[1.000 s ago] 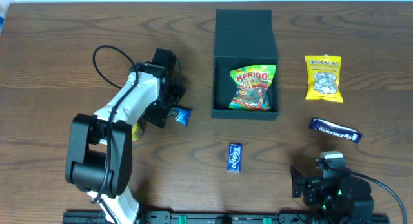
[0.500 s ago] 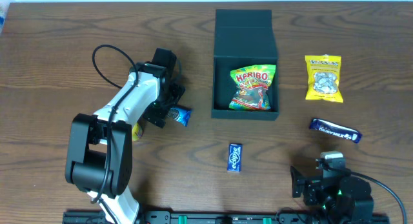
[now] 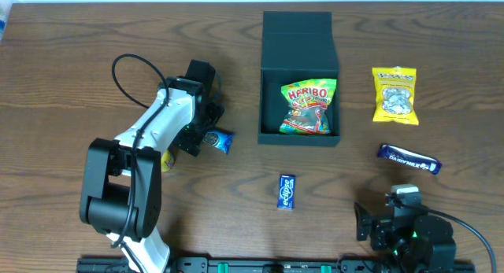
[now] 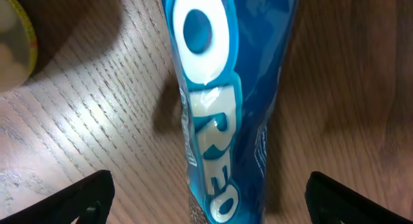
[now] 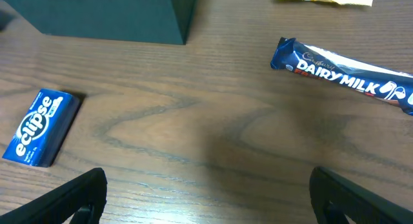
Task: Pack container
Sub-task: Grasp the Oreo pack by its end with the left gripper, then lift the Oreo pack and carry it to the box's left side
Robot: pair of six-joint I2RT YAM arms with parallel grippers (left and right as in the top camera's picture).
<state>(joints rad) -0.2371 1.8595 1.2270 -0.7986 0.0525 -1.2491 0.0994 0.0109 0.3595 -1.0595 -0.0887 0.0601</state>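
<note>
Nothing is seen to shift over the last second. The left gripper (image 4: 210, 198) is held spread wide over the Oreo packet (image 4: 219, 88), a finger to either side and nothing clamped yet, left of centre in the overhead view. The container (image 3: 298, 41) is found open at top centre with the Haribo bag (image 3: 309, 108) already laid inside, so the stillness is read as a line-up before the pinch. The right gripper (image 5: 210, 195) is parked wide and empty at lower right, with the Eclipse box (image 5: 40, 127) and Dairy Milk bar (image 5: 342, 79) left unpacked.
</note>
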